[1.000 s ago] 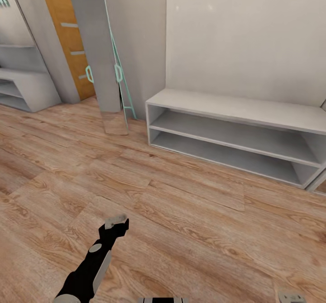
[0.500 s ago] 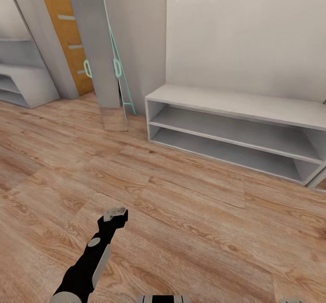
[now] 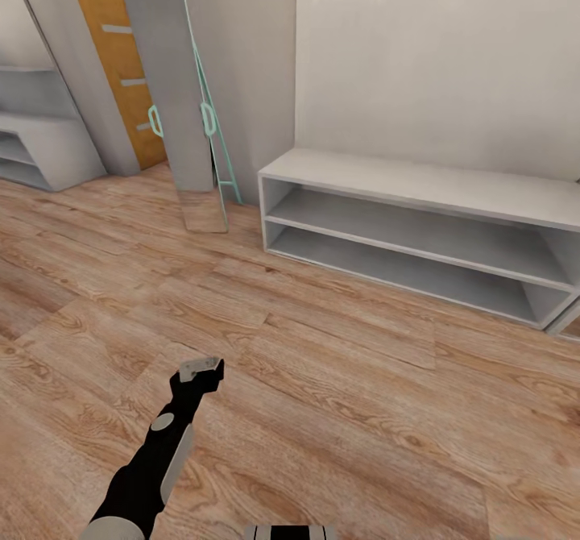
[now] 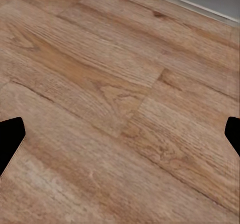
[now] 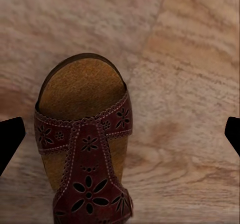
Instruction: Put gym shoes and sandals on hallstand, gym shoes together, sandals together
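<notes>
- One sandal [image 5: 85, 149] shows in the right wrist view, lying flat on the corridor floor [image 3: 338, 379]; no gym shoe can be counted in these frames.
- One hallstand [image 3: 419, 193] stands at the far right against the pale wall, with two low open shelves, both bare, under a broad flat top.
- The sandal lies beneath the right gripper [image 5: 120, 134], between its two dark fingertips but nearer one of them, touching neither.
- The right gripper's fingers sit wide apart at the frame's edges, holding nothing.
- The left gripper [image 4: 120, 139] hangs over bare planks, fingers spread just as wide and empty; in the head view it sits near and left, well apart from the hallstand.
- The sandal has a grainy tan insole with a rounded end, and dark red-brown leather straps punched with flower cut-outs and scalloped, stitched edges.
- The floor is light brown wood plank with strong swirling grain.
- The hallstand is smooth, matte grey-white with square edges.
</notes>
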Controlling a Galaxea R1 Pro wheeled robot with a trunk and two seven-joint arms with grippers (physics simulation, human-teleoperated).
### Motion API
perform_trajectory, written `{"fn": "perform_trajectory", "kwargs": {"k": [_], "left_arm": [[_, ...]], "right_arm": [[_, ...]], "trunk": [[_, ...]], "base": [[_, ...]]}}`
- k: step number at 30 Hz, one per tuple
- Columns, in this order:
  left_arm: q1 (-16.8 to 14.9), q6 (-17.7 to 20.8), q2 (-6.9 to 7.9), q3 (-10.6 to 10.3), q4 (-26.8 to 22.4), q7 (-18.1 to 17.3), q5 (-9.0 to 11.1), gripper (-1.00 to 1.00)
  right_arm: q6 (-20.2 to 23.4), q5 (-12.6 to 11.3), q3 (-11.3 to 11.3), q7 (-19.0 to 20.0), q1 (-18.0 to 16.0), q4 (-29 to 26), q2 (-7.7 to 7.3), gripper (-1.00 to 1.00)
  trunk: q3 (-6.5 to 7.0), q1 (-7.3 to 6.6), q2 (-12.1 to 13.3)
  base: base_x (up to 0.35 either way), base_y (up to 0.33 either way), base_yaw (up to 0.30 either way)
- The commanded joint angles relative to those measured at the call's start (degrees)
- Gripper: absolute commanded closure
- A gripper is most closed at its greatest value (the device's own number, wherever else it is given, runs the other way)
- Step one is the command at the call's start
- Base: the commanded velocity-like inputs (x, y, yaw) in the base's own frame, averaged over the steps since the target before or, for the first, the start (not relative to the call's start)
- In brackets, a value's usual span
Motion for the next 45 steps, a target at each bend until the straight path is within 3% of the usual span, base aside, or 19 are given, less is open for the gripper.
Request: {"fn": "perform_trajectory", "kwargs": {"k": [1,13,19,45], "left_arm": [[0.0,0.0,0.06,0.1,-0.3,0.0,0.0,-1.0],[0.0,0.0,0.32,0.3,-1.1,0.0,0.0,-1.0],[0.0,0.0,0.35,0.3,-1.3,0.0,0.0,-1.0],[0.0,0.0,0.37,0.4,-1.3,0.0,0.0,-1.0]], "right_arm": [[0.2,0.0,0.0,0.0,0.0,0.0,0.08,-1.0],[1.0,0.1,0.0,0.9,0.1,0.0,0.48,-1.0],[1.1,0.1,0.1,2.7,0.3,0.0,0.78,-1.0],[1.1,0.2,0.1,4.0,0.6,0.0,0.92,-1.0]], "trunk": [[0.0,0.0,0.0],[0.0,0.0,0.0],[-1.33,0.15,-0.1],[-1.33,0.15,-0.1]], "base": [[0.0,0.0,0.0],[0.0,0.0,0.0],[0.0,0.0,0.0],[0.0,0.0,0.0]]}}
